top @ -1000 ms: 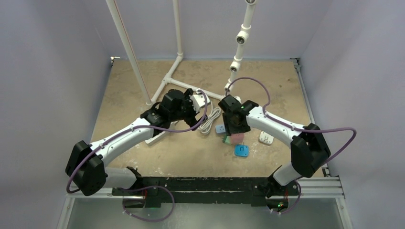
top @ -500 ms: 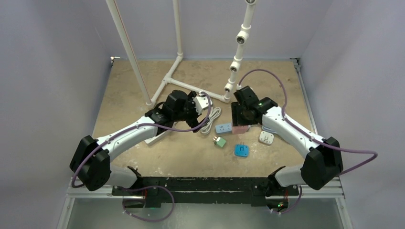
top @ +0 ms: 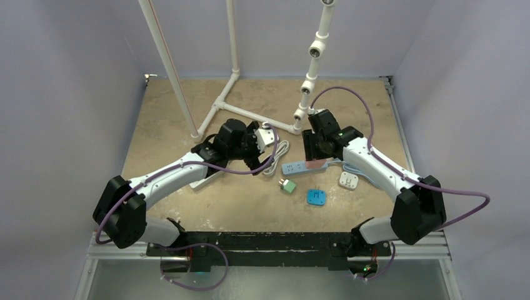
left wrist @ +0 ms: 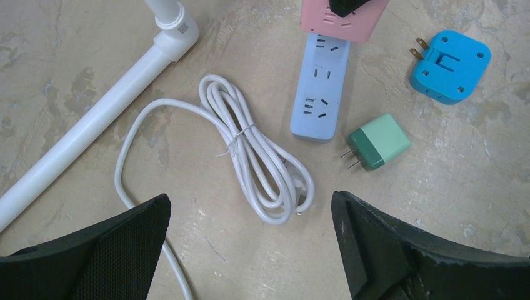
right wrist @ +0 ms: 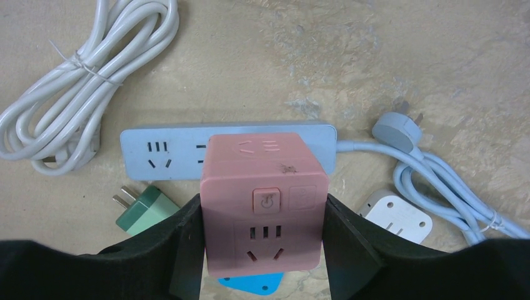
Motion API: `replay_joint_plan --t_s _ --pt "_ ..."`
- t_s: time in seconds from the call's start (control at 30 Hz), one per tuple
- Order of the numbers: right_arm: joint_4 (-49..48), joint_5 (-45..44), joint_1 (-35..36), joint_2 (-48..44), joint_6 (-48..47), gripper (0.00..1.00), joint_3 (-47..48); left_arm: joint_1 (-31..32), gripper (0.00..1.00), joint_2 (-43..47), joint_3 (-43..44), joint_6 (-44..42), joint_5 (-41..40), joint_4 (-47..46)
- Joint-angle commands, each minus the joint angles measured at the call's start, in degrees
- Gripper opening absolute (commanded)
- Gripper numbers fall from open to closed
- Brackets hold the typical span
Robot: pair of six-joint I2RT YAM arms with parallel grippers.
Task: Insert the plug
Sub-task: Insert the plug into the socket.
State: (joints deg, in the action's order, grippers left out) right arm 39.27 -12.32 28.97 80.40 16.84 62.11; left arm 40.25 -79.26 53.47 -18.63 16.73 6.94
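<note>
Nearest on the bench (top: 237, 206) is the blue adapter (top: 316, 197). The green plug (top: 287, 185) sits just left of it and a bit farther, the white adapter (top: 348, 180) off to the right. Behind them the blue power strip (top: 292, 167) lies flat, running left-right. Right jaws are clamped on two sides of the pink cube socket (right wrist: 264, 203), over the strip's right part; cannot tell if it's seated. The white cable coil (left wrist: 262, 150) is left of the strip. Left jaws are spread wide with nothing held, over the coil. The white pipe frame (left wrist: 94, 122) is farthest.
</note>
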Motion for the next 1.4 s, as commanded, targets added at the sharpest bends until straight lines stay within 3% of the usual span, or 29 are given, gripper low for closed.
replay_joint_plan --t_s 0.0,1.37 --pt "-3.1 1.5 0.1 0.3 -1.8 0.00 0.2 0.1 0.99 0.5 -1.1 -0.3 1.5 -0.7" --pt "-4.9 0.2 0.2 2.2 -1.9 0.00 -1.5 0.0 0.99 0.7 -1.5 0.8 1.8 0.4"
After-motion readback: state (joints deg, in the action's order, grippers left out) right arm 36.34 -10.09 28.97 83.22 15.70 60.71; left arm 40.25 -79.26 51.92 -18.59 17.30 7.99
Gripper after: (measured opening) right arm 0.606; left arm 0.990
